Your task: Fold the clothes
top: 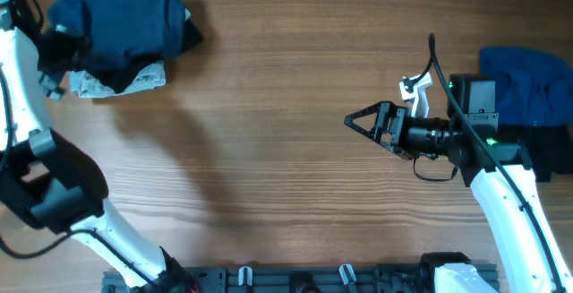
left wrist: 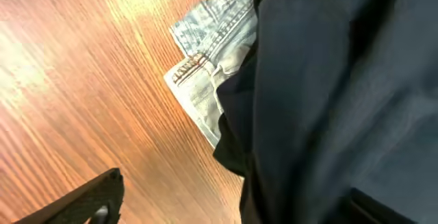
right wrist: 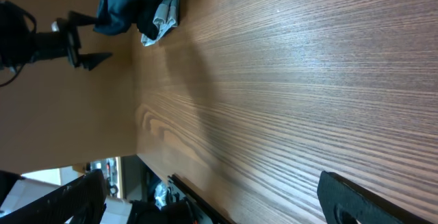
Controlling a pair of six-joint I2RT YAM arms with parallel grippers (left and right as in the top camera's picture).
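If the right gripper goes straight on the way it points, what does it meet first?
Nothing near: only bare table lies ahead of the open right gripper. Farther on, whether its line meets the table first or gets as far as the clothes pile at far left can't be told; its height is unclear.

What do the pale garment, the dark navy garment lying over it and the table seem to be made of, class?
The pale garment: probably washed denim, matt; twill-like weave and brown double stitching along a seam. The dark navy garment: soft woven cloth, matt, falling in smooth folds; fibre unclear. The table: wood or wood-look laminate, slight sheen; long grain lines and glare patches.
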